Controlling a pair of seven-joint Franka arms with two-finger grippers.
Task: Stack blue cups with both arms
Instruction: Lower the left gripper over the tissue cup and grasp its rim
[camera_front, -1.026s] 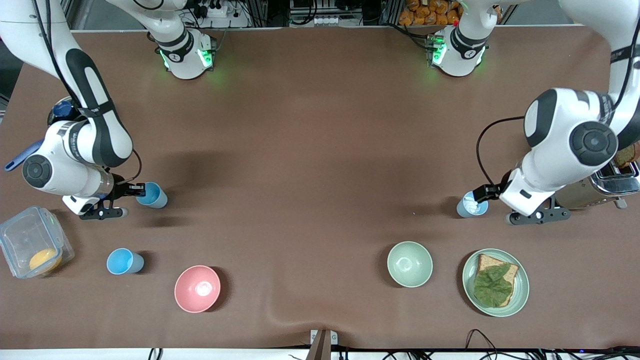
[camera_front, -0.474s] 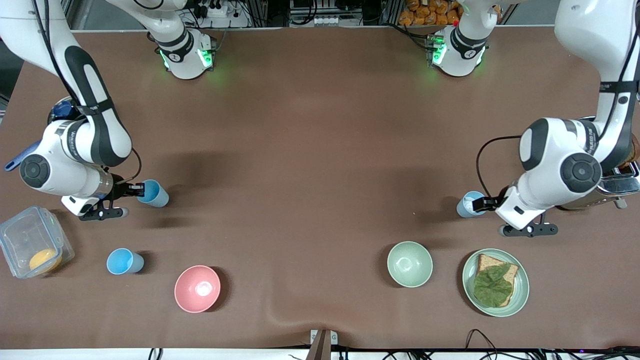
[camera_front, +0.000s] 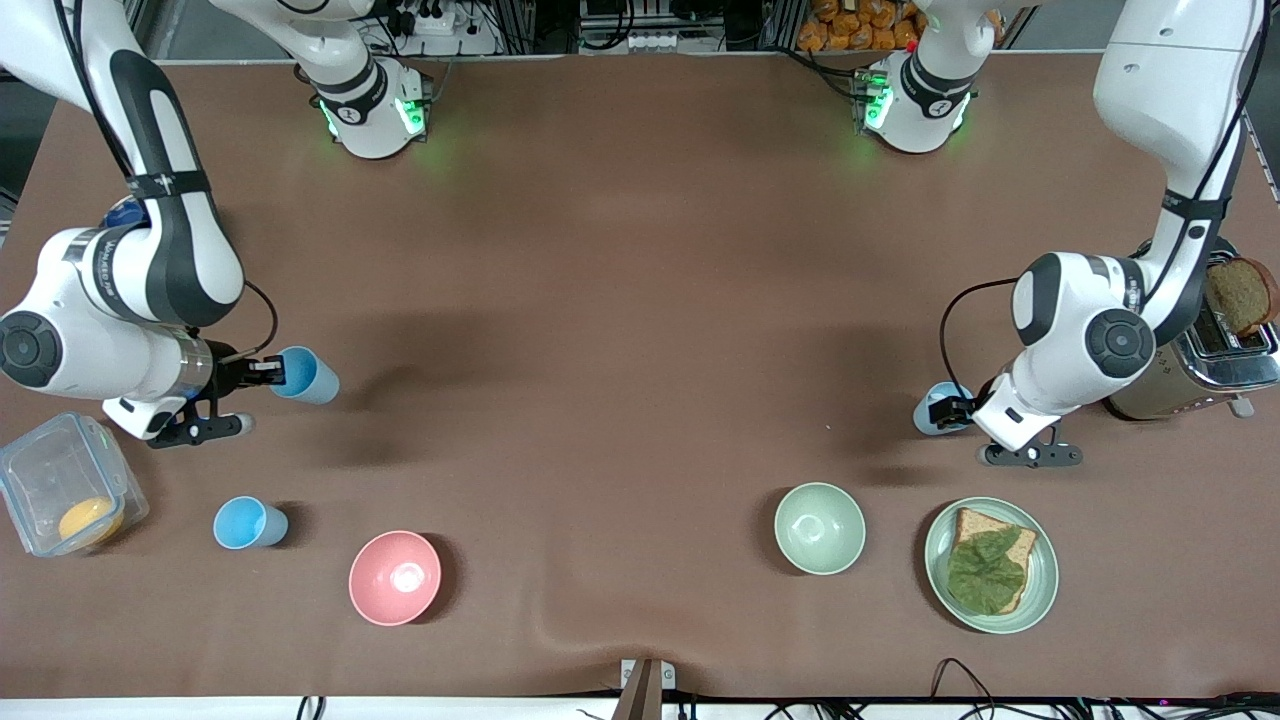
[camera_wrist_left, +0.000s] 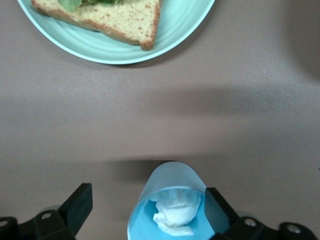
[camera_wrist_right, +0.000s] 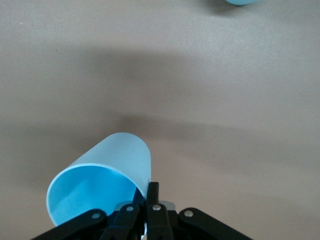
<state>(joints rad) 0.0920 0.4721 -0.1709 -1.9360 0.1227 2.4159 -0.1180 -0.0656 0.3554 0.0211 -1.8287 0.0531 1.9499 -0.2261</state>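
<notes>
Since a second ago the right gripper (camera_front: 268, 371) has lifted its pinched, tilted blue cup (camera_front: 305, 374) off the table, while the spread left gripper (camera_front: 946, 412) has descended astride the upright tissue-filled cup (camera_front: 928, 414), rim between its fingers.

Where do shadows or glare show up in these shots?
Front view: soft arm shadows on the table, green base-light glow at the top, a bright glint in the pink bowl. Left wrist view: a dark band on the table around the cup. Right wrist view: a diffuse shadow above the held cup; no glare.
</notes>
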